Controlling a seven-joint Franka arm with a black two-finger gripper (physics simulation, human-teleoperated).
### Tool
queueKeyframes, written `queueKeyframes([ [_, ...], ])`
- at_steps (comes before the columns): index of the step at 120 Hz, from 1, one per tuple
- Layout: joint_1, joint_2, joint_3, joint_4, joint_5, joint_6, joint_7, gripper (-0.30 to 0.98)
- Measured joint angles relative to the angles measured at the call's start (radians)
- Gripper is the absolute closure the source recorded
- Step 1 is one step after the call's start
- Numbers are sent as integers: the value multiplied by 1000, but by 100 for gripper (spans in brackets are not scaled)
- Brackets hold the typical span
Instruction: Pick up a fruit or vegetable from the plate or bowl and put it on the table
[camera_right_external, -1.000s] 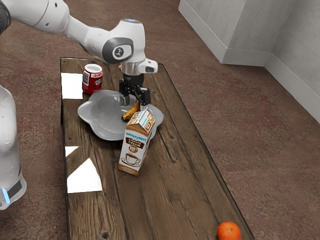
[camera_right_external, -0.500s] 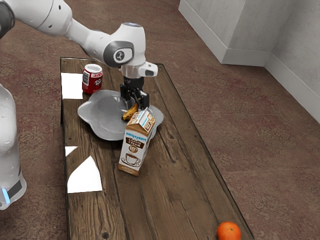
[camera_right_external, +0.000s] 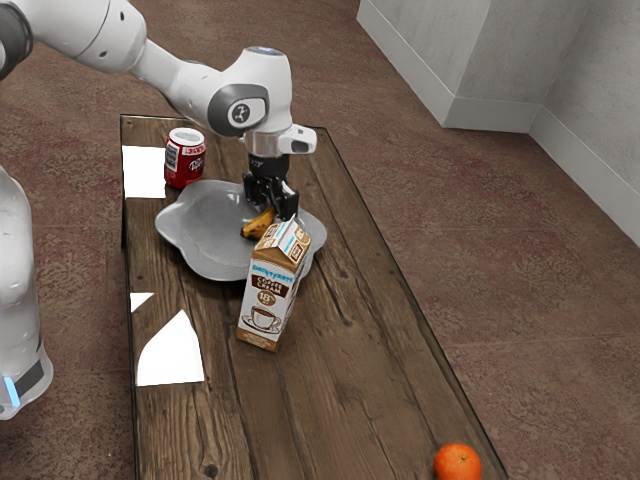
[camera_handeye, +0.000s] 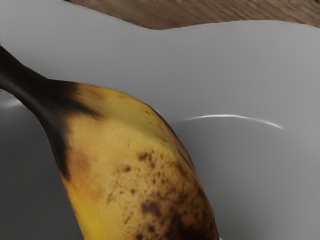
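Banana (camera_right_external: 257, 226) lying in the plate (camera_right_external: 205, 235), at the gripper (camera_right_external: 271, 211)

The gripper is reaching down into the plate, and the banana is lying right at its fingers. Whether the gripper is open or closed, I cannot tell. Near the plate, the carton (camera_right_external: 270, 295) is standing and showing "COFFEE CREAM" and "18%"; its blue word is staying too small for reading. Beside the plate, the red can (camera_right_external: 184, 162) is carrying white letters, "Dr". The plate is showing smooth, grey, glossy material and a wavy rim; the banana is curving, yellow with brown spots and a dark stem. The round orange (camera_right_external: 458, 464) is resting well apart from the plate, on the wooden table (camera_right_external: 350, 370).
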Motion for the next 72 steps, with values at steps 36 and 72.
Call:
queueKeyframes([
  [36,-1,-22,2,24,12,5,-33,58],
  [72,156,78,64,303,60,-10,-24,57],
])
